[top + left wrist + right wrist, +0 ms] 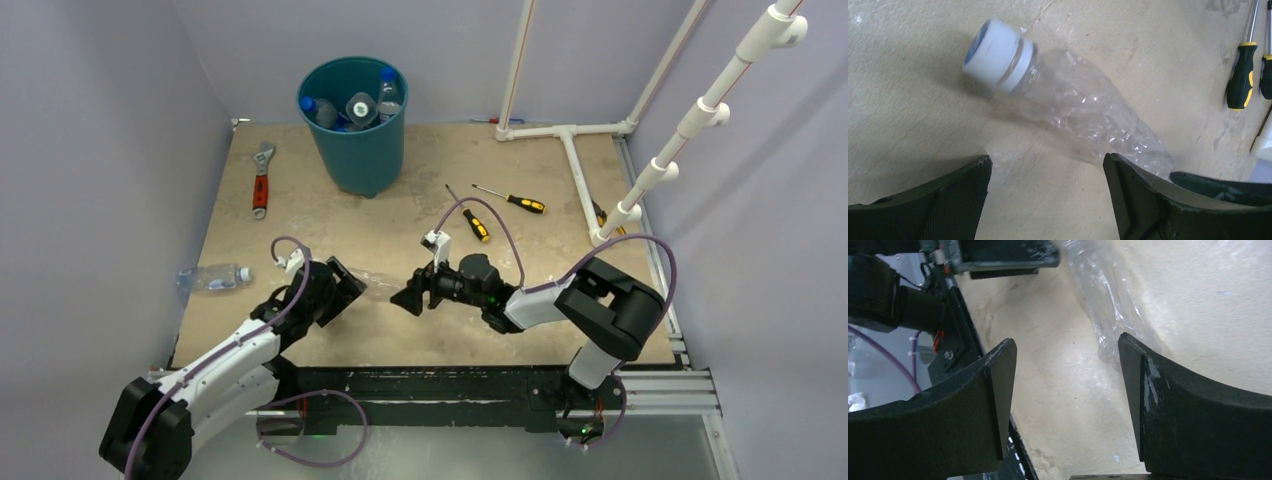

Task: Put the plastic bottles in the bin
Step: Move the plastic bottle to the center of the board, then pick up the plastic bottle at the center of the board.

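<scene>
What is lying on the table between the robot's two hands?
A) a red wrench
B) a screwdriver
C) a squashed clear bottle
C: a squashed clear bottle lies between the open left hand and the open right hand.

- The desk (400, 340) before me is a tan board, scuffed and streaked with pale marks.
- Plain lavender-grey walls close it in: the left wall (100, 150), the back wall (450, 50) and the right wall (770, 250).
- At my far right, white pipes (575, 170) lie on the desk and rise up the corner.
- A black and metal rail (450, 385) edges the near side.
- The light is even and the shadows are soft.
</scene>
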`<state>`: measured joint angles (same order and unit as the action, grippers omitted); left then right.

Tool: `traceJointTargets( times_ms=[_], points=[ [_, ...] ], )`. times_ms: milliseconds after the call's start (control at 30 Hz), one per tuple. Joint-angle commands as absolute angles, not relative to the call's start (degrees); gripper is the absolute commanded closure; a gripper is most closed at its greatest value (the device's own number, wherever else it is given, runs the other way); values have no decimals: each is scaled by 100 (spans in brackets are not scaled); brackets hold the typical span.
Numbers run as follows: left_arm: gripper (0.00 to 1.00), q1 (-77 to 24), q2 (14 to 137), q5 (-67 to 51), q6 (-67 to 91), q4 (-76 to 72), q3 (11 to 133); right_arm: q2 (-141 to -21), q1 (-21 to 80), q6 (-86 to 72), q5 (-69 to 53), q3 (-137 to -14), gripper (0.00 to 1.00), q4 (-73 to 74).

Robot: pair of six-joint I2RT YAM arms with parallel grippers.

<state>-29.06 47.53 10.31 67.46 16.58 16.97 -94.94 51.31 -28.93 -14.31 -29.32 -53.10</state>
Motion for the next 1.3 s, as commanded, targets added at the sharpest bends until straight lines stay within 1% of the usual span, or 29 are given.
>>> traceJointTargets(
  times_ms=[0,100,233,367,467,567,667,733,967,1167,1267],
  points=[
    [18,-2927,5083,1261,6662,956,1756,-9337,5384,-3062,-1781,-2730,25,-5401],
    [18,-2927,5259,1235,6532,855,1874,-9147,5563,-3140,-1676,-2558,25,-5376],
    [18,-2926,5278,1149,6382,878,1985,-8498,5607,-3307,-1328,-2324,25,-5249],
    [18,-2927,4952,1125,6346,1072,1954,-7772,5607,-2987,-692,-2595,22,-4190],
    [18,-2927,4531,1188,6349,1391,1947,-7554,5607,-2624,-312,-3026,18,-3361],
    [18,-2927,4139,1275,6374,1710,1960,-7824,5594,-2405,-33,-3536,16,-2595],
    [18,-2927,3771,1349,6382,1991,2004,-8461,5590,-2032,-18,-4306,14,-1823],
    [17,-2926,3571,1433,6371,2199,2085,-8723,5596,-1839,186,-4575,14,-1621],
    [16,-2926,3124,1774,6239,2775,2424,-9091,5606,-1726,-223,-4776,15,-1543],
    [16,-2921,2953,1822,6213,2838,2482,-9400,5612,-1728,-466,-4826,17,-1639],
    [16,-2921,2969,1778,6227,2824,2461,-9676,5625,-1685,-448,-4934,20,-1522]
  ],
)
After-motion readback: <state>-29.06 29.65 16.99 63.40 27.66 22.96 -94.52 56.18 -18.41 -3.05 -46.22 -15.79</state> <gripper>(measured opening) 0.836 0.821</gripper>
